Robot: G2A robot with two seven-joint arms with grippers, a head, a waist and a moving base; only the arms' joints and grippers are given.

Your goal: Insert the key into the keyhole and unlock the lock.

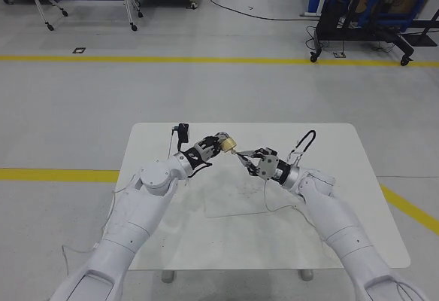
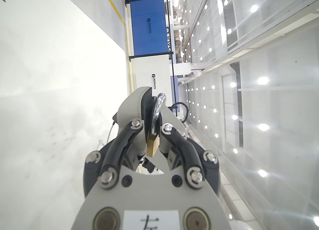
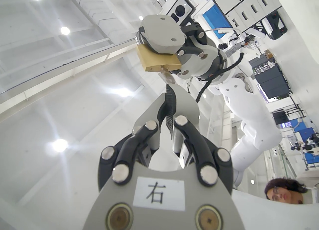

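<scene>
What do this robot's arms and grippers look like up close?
The left arm and right arm wear smooth white rounded shells, with black cables looping at the wrists. The left gripper and right gripper match: pale grey bodies, black linkage bars, silver pins, black ribbed finger pads, and a white label with one black character.

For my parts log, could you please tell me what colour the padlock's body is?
Brass-gold padlock body, clearest in right wrist view.

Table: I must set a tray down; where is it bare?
Bare: the table outside the right arm, and its near strip between the arms. Crowded: mid-table, where the left tool and lock meet the right tool and key; a black device sits on the left wrist, above the table.
</scene>
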